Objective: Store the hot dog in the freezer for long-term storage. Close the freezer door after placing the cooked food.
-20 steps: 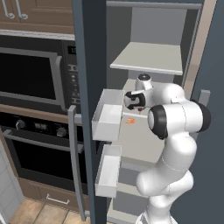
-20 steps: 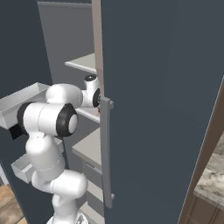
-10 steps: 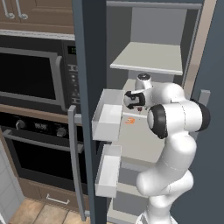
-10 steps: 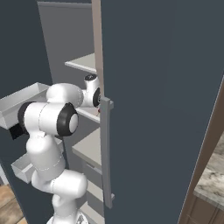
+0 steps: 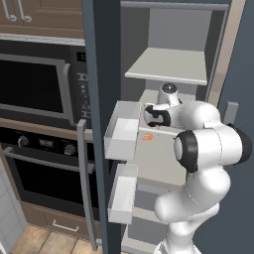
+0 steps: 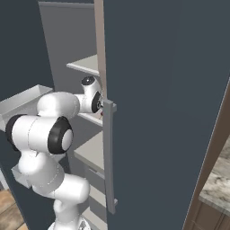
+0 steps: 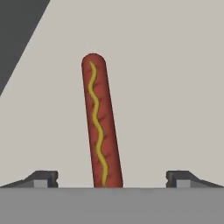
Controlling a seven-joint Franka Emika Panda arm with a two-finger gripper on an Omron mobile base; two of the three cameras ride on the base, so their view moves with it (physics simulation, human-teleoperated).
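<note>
Since the earlier frames the arm has shifted in the two base views: its elbow sits lower, though the hand stays reached into the freezer (image 5: 168,64), and the little reddish spot on the shelf is where it was.

Seen from the hand camera, the gripper (image 7: 112,178) stands wide open, its two dark fingertips (image 7: 43,178) far apart at about 8 and 4 o'clock of that picture. Between them lies the hot dog (image 7: 99,122), free of both tips, flat on the pale shelf (image 7: 175,87). It runs from 6 o'clock up toward 12 o'clock, leaning a little to 11 o'clock, and a wavy yellow line goes along its top. A dark wedge sits in the corner at 10 o'clock.

From the left base camera, the hot dog (image 5: 148,138) is hidden at the hand; a separate small orange-red mark is on the middle shelf, just at 7 o'clock of the hand. Another shelf (image 5: 168,67) is above it, at 12 o'clock.

At 9 o'clock of the arm the freezer door (image 5: 101,99) stands open, with two white bins (image 5: 121,131) on its inner side and a long grey handle (image 5: 85,183). Further to 9 o'clock are the black microwave (image 5: 34,89) and the oven (image 5: 39,163) below it.

From the right base camera, the other blue door (image 6: 170,112) with its handle (image 6: 109,157) covers the hand.
</note>
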